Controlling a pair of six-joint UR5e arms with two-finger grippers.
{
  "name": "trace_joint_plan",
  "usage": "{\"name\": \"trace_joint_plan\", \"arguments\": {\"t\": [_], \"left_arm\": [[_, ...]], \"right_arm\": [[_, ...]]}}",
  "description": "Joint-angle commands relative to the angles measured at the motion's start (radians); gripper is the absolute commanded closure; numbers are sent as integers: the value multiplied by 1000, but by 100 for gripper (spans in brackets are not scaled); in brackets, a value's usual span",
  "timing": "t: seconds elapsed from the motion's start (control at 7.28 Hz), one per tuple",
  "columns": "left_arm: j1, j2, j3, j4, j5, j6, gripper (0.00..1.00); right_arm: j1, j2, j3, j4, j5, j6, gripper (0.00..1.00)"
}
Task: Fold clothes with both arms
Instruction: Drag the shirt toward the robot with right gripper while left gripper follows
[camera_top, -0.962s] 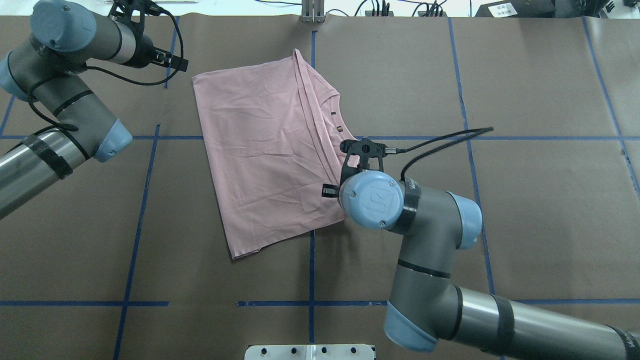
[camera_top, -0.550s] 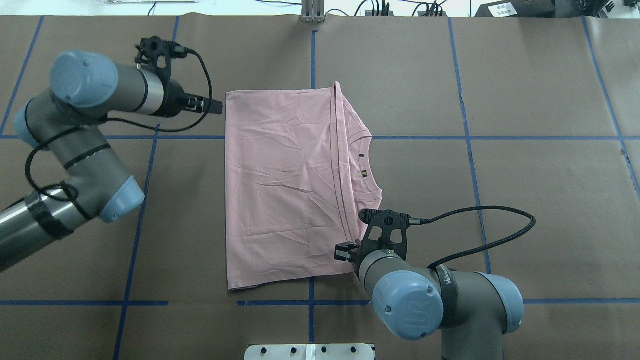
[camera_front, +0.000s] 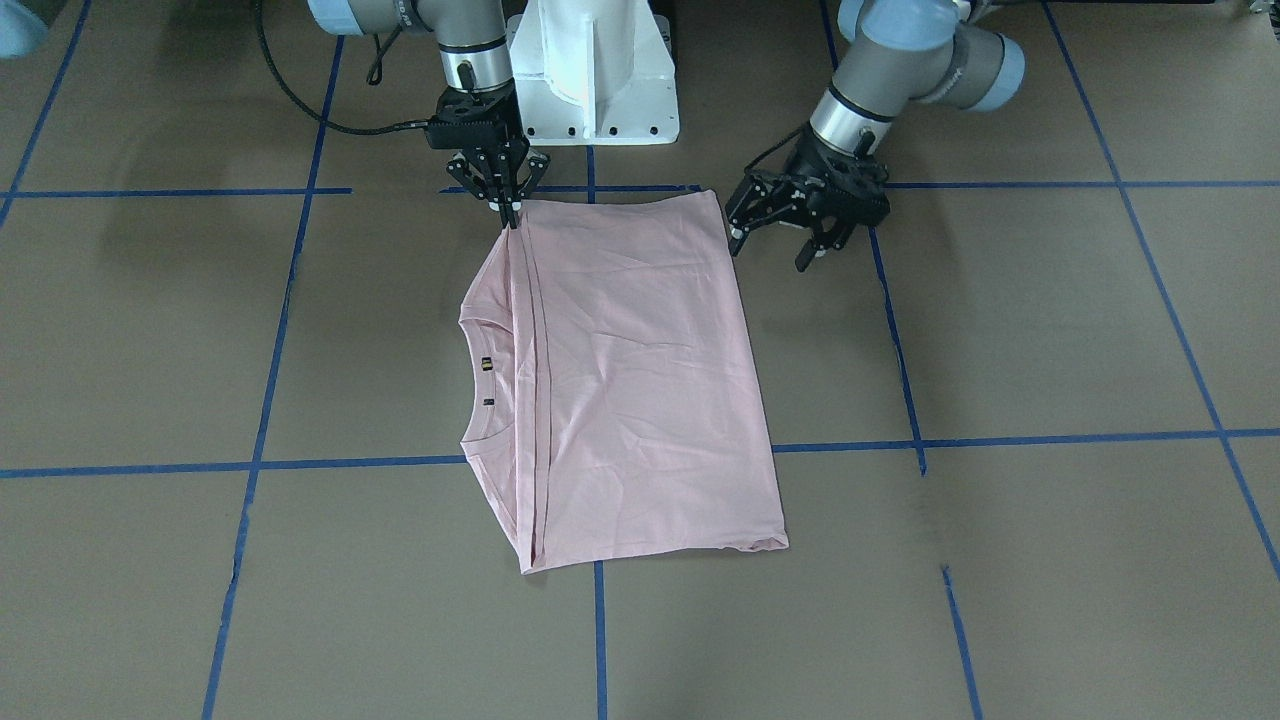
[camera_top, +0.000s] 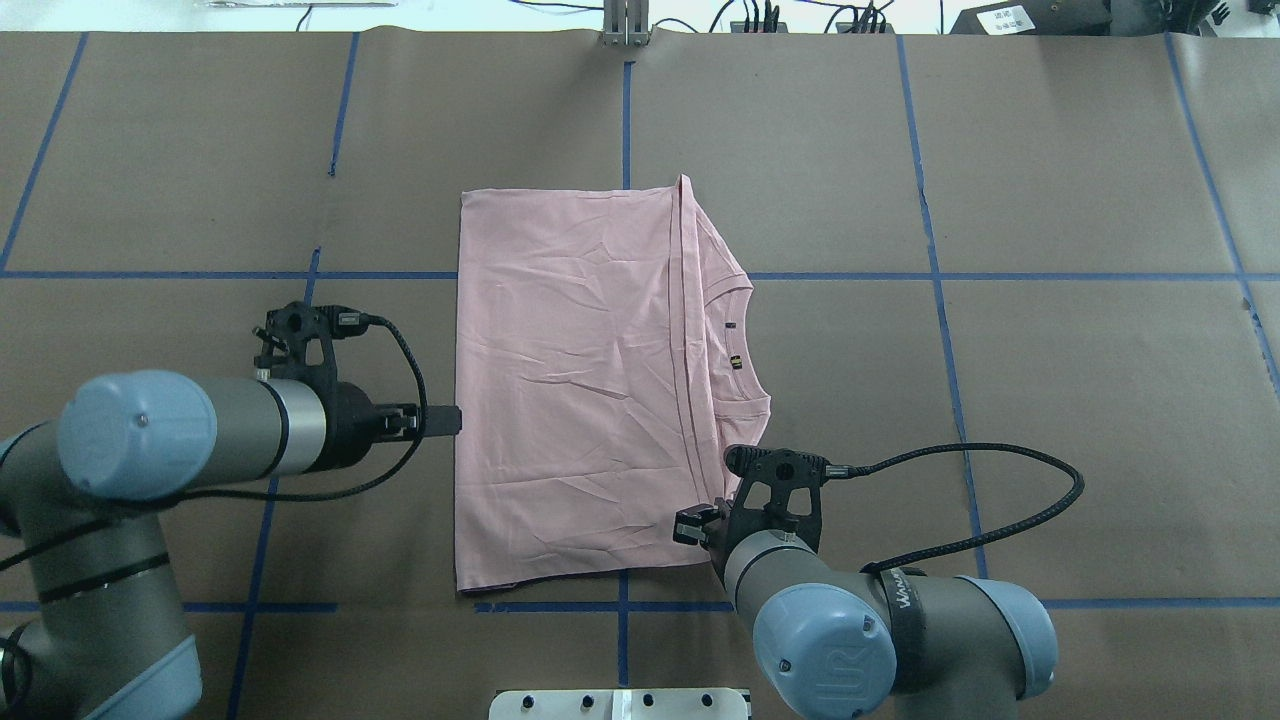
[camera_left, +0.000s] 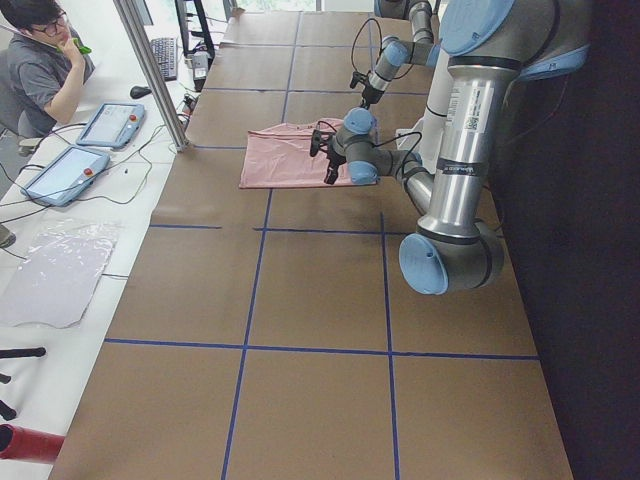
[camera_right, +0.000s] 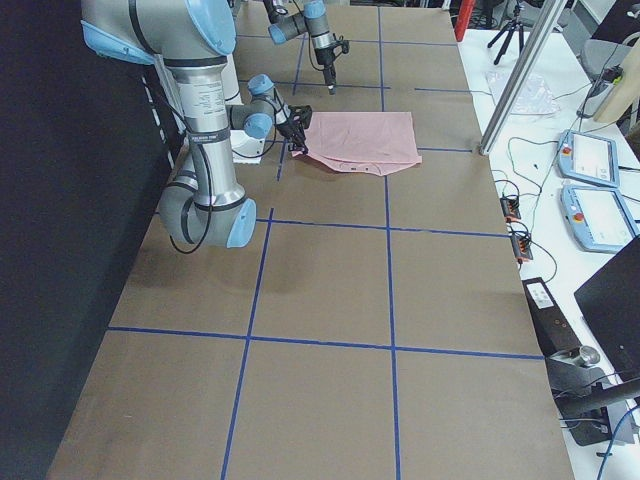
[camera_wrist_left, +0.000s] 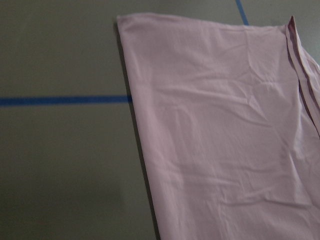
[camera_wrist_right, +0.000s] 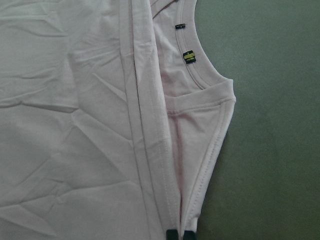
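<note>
Pinching T-shirt (camera_front: 640, 380) corner, right pincer (camera_front: 512, 216); left pincer (camera_front: 782, 243) spread.

The clearest mark is the raised "UR" logo on the light blue joint cap (camera_top: 822, 652) of the right arm (camera_top: 930, 620) in the overhead view. Just beside it, a black strap (camera_top: 903, 590) around the same arm carries white lettering that seems to begin "WAN"; the rest is too small to read. The T-shirt (camera_top: 560, 380) has two tiny woven tags inside its neckband, one black and yellow (camera_wrist_right: 189, 56) and one dark (camera_wrist_right: 180, 25), but their print cannot be read. A white sticker with fine print on the left arm (camera_left: 462, 110) and a white label (camera_top: 1003, 17) on a black box beyond the bench are also unreadable.
</note>
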Motion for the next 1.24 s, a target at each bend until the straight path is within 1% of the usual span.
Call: {"name": "trace_joint_plan", "arguments": {"t": [0.0, 0.14, 0.41, 0.69, 1.1], "left_arm": [[176, 2, -48, 97, 83, -217, 44], [180, -3, -34, 99, 84, -217, 50], [180, -15, 4, 99, 84, -217, 50], [186, -50, 35, 100, 84, -217, 50], [206, -47, 44, 100, 84, -217, 50]], "right_arm": [[-1, -2, -1, 0, -2, 1, 100], [-1, -4, -1, 0, -2, 1, 100], [-1, -4, -1, 0, -1, 1, 100], [-1, -4, 0, 0, -1, 1, 100], [-1, -4, 0, 0, -2, 1, 100]]}}
